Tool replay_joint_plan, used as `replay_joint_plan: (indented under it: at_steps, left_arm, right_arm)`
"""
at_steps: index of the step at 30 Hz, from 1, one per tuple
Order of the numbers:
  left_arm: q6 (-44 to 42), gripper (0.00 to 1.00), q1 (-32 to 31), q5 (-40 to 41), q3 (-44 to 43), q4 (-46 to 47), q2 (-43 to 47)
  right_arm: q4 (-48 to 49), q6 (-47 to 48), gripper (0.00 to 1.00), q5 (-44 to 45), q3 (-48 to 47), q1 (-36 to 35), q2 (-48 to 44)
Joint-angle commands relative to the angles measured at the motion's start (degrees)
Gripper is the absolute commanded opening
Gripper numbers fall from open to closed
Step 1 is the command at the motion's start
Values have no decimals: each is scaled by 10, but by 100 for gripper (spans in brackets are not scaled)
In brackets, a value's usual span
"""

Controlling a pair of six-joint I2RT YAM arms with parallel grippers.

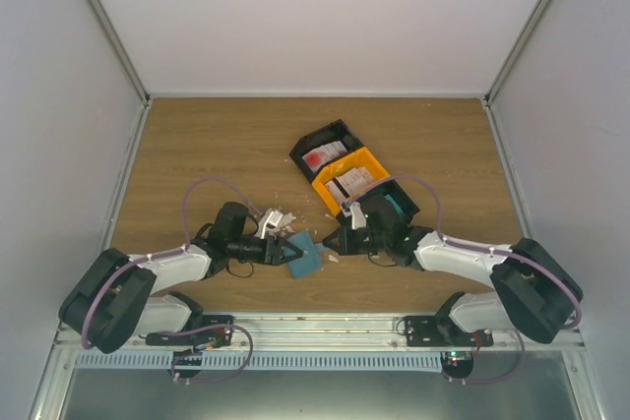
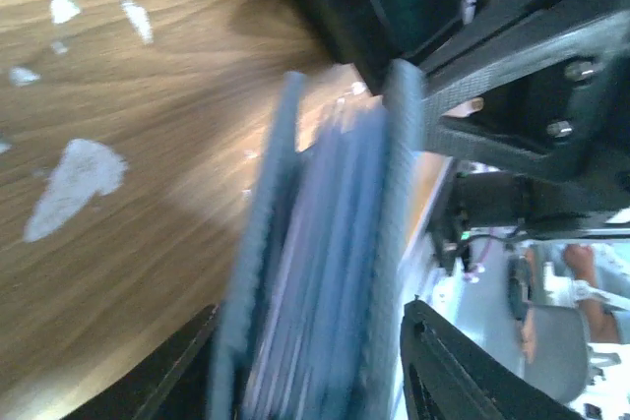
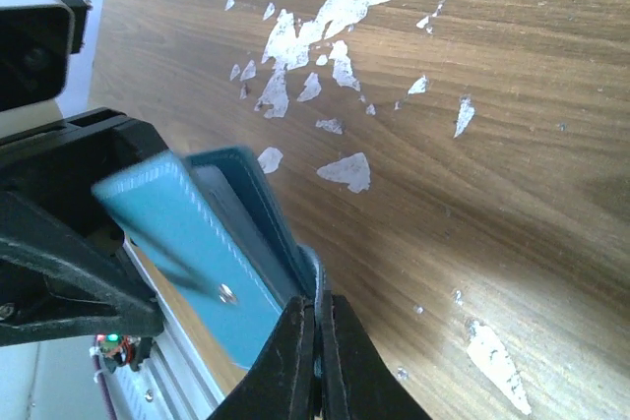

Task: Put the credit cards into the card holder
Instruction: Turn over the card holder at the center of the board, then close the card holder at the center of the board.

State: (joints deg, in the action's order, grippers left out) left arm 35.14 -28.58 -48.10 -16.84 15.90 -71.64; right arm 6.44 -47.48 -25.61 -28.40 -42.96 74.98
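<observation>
The blue-teal card holder (image 1: pixel 305 256) is held off the wooden table between both grippers. My left gripper (image 1: pixel 285 253) is opening around it; in the left wrist view the holder (image 2: pixel 325 243) is blurred and fills the gap of that gripper (image 2: pixel 310 312). My right gripper (image 1: pixel 331 241) is shut on a thin edge of the holder (image 3: pixel 187 243), which stands partly open in the right wrist view, just above the gripper (image 3: pixel 317 307). Credit cards lie in the trays: red-and-white (image 1: pixel 317 156), whitish (image 1: pixel 352 180), teal-green (image 1: pixel 395 206).
Three trays stand in a diagonal row behind the right gripper: black (image 1: pixel 340 132), orange (image 1: pixel 372 157), black (image 1: pixel 411 196). Torn white scraps (image 3: pixel 335 7) litter the table (image 1: pixel 197 145) by the grippers. Grey walls close in the sides and back.
</observation>
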Motion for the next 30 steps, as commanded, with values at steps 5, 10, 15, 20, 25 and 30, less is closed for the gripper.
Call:
replay_joint_plan:
  at_steps: [5,10,15,20,25,30]
  left_arm:
    - [-29,52,2,96,-23,-55,-45]
    - [-38,50,3,147,-37,-92,-59]
    - [-42,45,-2,161,-43,-98,-72]
    - [-48,42,-18,178,-56,-101,-95]
    - [-58,39,-30,206,-70,-114,-106]
    - [-60,37,-33,207,-73,-109,-109]
  right_arm:
    - [-16,50,0,25,-35,0,50]
    - [-26,65,1,36,-50,-4,68]
    - [-61,96,1,69,-90,-29,90]
    - [-137,126,1,136,-147,-62,127]
    - [-166,139,1,162,-177,-85,156]
    - [-170,141,0,161,-192,-100,181]
